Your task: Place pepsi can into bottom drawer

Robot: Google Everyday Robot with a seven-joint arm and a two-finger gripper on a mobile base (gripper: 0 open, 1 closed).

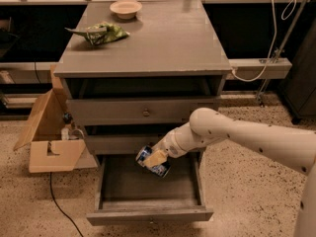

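Gripper: the gripper (156, 160) hangs over the open bottom drawer, near its back and just below the middle drawer front.
Fingers: clamped on the pepsi can, with one pale finger pad lying across its side.
Pepsi can: the pepsi can (161, 170) is dark blue and tilted, held in the air above the drawer floor and not resting on it.
Bottom drawer: the bottom drawer (148, 214) is pulled out towards the camera, a shallow grey tray.
Arm: the white arm (237, 135) reaches in from the right.
Cabinet: the grey cabinet (158, 43) has a knobbed drawer (146, 113) above, pushed in.
Cabinet top: a beige bowl (126, 8) sits at the back and a green bag (101, 32) to the left.
Floor, left: an open cardboard box (49, 144) stands beside the cabinet.
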